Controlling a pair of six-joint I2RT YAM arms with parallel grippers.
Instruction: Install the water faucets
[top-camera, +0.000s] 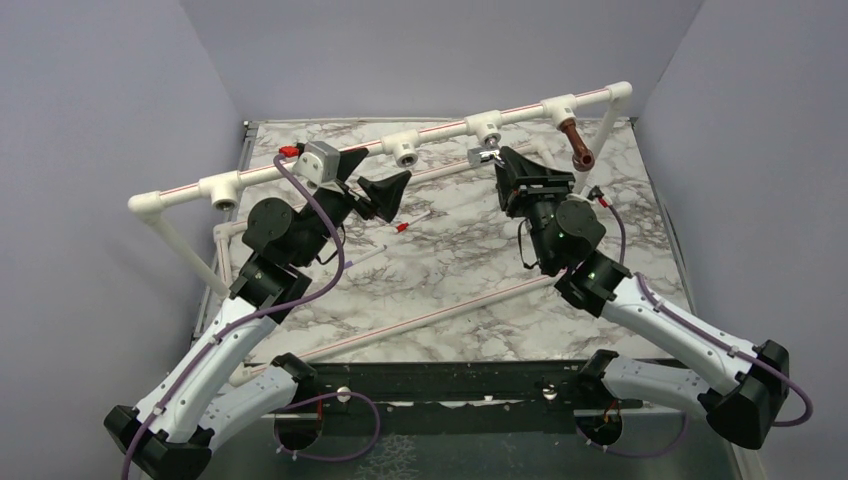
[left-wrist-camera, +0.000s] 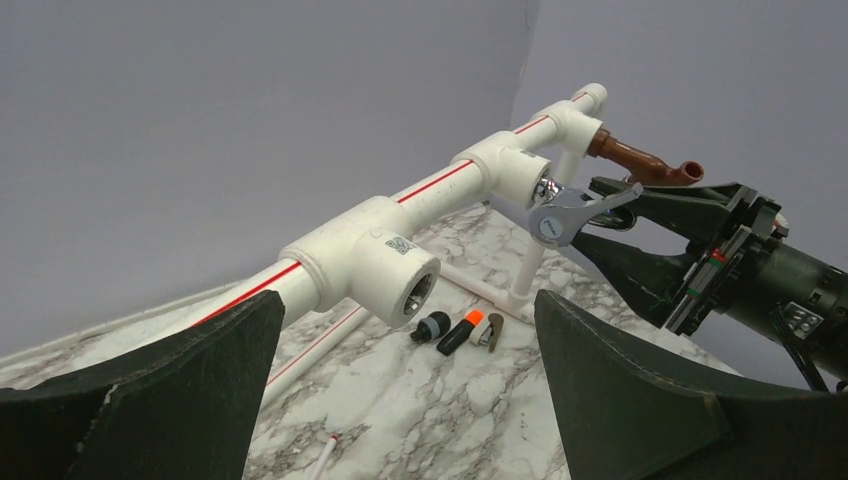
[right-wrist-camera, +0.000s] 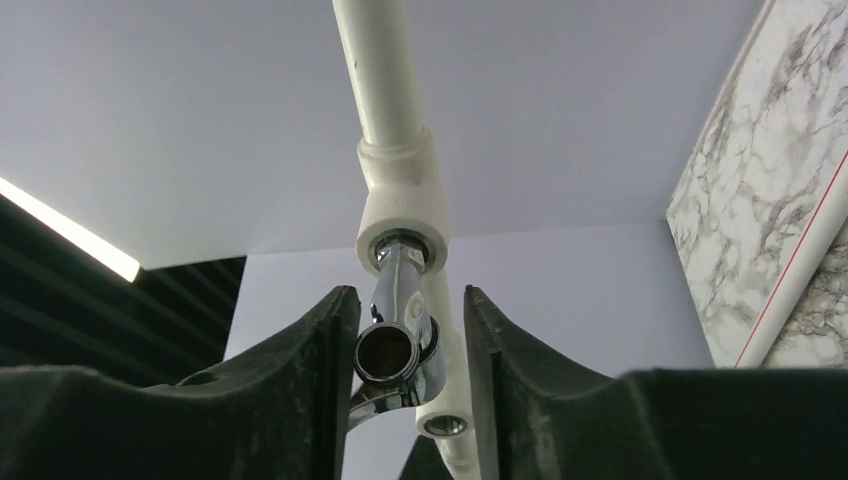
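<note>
Your right gripper (right-wrist-camera: 408, 305) is opening around the shiny chrome lever-handled faucet (right-wrist-camera: 400, 345) at a white plastic tee socket (right-wrist-camera: 403, 205). Any tilt could cross-thread it or slip it free. Meanwhile your left gripper (top-camera: 388, 192) hangs open, empty.

Lever faucet (top-camera: 487, 157) in tee socket (top-camera: 487, 127)

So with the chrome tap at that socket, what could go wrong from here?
1. The chrome faucet only sits in the mouth of the tee socket; how deep it is threaded cannot be told, so it might drop as it is released.
2. The right gripper shows a sliver of gap on one side, so it may slip when twisting.
3. Its lever could snag on the gripper.
</note>
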